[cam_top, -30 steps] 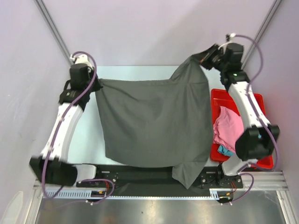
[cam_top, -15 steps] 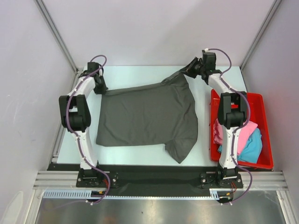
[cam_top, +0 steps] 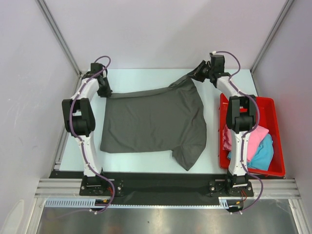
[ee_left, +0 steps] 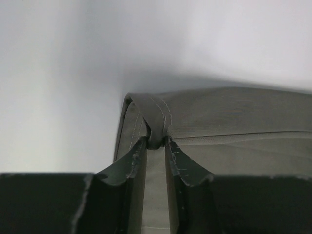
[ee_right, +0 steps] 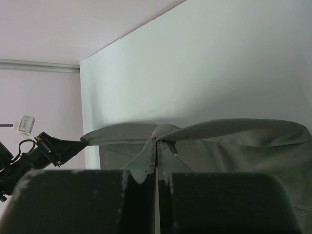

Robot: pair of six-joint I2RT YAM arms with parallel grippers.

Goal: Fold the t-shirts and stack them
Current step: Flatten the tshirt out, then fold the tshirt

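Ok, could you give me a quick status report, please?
Right hand shut on charcoal t-shirt, far right corner. Left hand at far left corner, grip unclear. Shirt spread, unfolded. Nothing lying on it.

One charcoal t-shirt [cam_top: 151, 122], one pink t-shirt [cam_top: 259, 134], one turquoise t-shirt [cam_top: 266, 152], one tray [cam_top: 273, 105], two arms [cam_top: 80, 117] [cam_top: 241, 117].

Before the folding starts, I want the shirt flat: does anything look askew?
Yes. The grey t-shirt is not flat: its far right corner is bunched up in the right gripper, and one sleeve juts toward the near edge.
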